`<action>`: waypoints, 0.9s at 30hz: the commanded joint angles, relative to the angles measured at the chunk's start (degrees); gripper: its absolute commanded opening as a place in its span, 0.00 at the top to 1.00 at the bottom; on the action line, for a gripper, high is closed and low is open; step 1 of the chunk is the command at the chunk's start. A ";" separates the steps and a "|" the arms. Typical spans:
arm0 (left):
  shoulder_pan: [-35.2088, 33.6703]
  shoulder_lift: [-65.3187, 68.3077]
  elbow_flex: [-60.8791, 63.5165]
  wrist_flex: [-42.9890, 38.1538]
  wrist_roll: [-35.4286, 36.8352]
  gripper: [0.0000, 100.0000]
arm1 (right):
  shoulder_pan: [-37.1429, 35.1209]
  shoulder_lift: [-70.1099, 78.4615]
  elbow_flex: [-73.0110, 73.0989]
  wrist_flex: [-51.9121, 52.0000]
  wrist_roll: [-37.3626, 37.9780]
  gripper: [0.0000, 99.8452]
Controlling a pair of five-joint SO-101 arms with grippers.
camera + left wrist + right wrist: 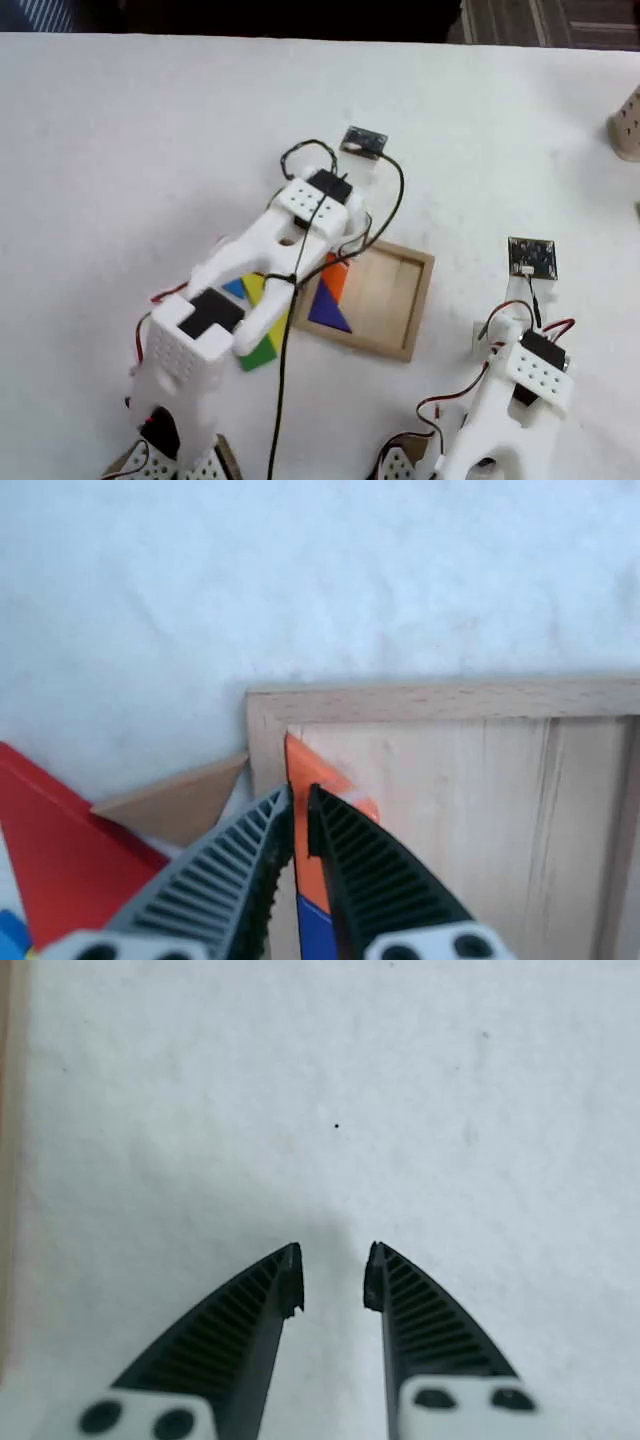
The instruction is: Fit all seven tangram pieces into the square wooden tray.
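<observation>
Tabletop [120, 150], white and wide, runs to a dark strip of room at the far edge. Square wooden tray [421, 305] lies between the arms, most of its floor bare. The left wrist view shows what the arm hides from above: left gripper [298, 795] pinched on the orange piece [305, 765] at the tray's corner, with the red piece [50, 850] and tan triangle [180, 802] outside the rim beside one finger. Right gripper [332, 1278] hangs with its fingers spread over bare table, the tray's edge well off one finger.
</observation>
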 commanded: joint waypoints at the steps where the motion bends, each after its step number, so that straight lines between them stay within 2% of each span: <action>1: -1.10 -0.92 -3.16 0.53 0.00 0.96 | -0.57 -1.54 -0.18 -0.48 0.70 0.89; 7: -1.10 -3.56 -2.64 0.79 0.00 0.96 | -0.57 -1.54 -0.18 -0.48 0.70 0.89; 11: -1.71 -9.63 -2.55 4.84 0.00 0.96 | -0.57 -1.54 -0.18 -0.57 0.70 0.89; 19: -7.43 -17.01 0.09 7.56 -6.95 0.98 | -1.54 -1.45 -0.18 -0.57 0.70 0.89; 27: -11.91 -23.78 6.77 7.12 -7.56 0.98 | -1.54 -1.45 -0.18 -0.66 0.70 0.89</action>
